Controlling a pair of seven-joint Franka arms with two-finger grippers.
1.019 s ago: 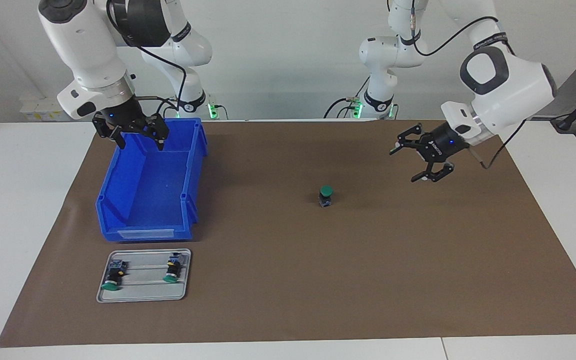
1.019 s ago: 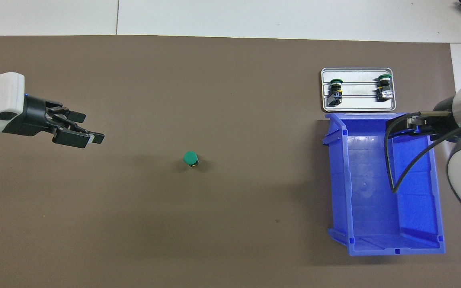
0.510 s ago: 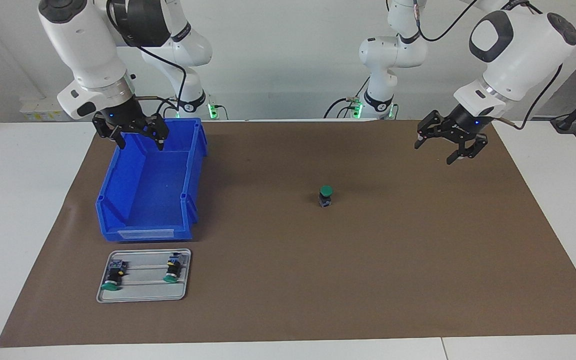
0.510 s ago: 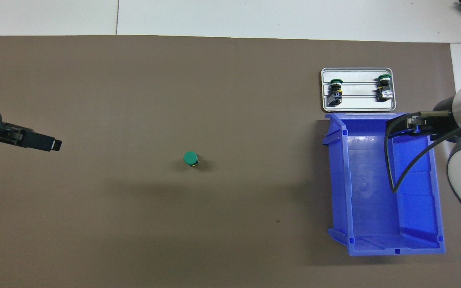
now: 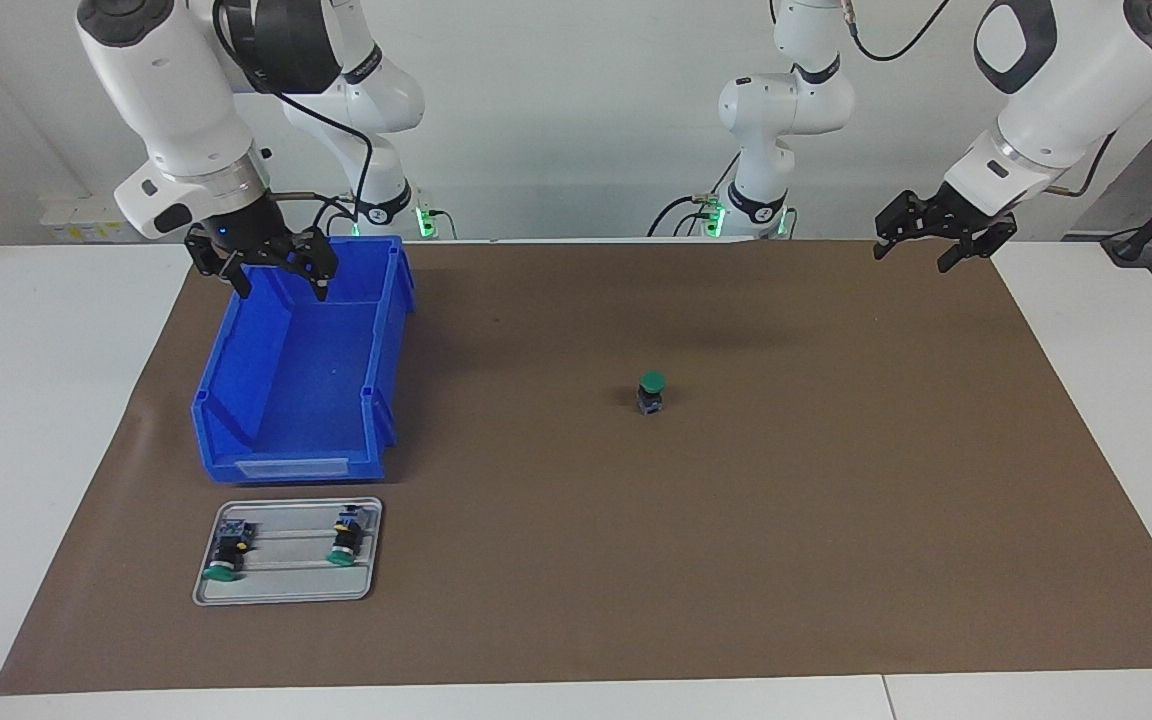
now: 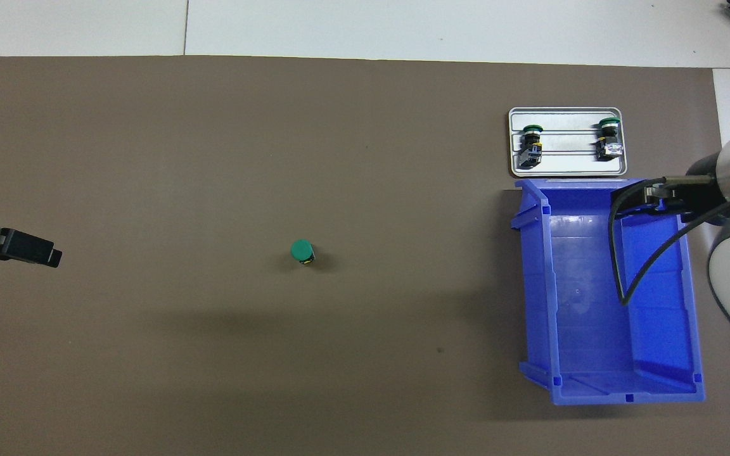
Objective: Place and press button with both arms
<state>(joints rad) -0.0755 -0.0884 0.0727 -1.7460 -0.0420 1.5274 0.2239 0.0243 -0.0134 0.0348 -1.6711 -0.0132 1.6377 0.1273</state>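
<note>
On bare brown mat mid-worktop [image 5: 576, 640], well clear of the blue bin [image 5: 301, 370], the button [image 5: 650, 392] stands upright, green cap up. Left gripper [image 5: 941, 240] and right gripper [image 5: 261, 262] both spread, empty.

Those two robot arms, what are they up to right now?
Neither arm holds anything. One green-capped button stands upright alone in the middle of the brown mat. The left gripper, open, hangs in the air over the mat's edge at its own end. The right gripper, also open, waits over the blue bin. Two more buttons lie on a small metal tray beside the bin, farther from the robots.
</note>
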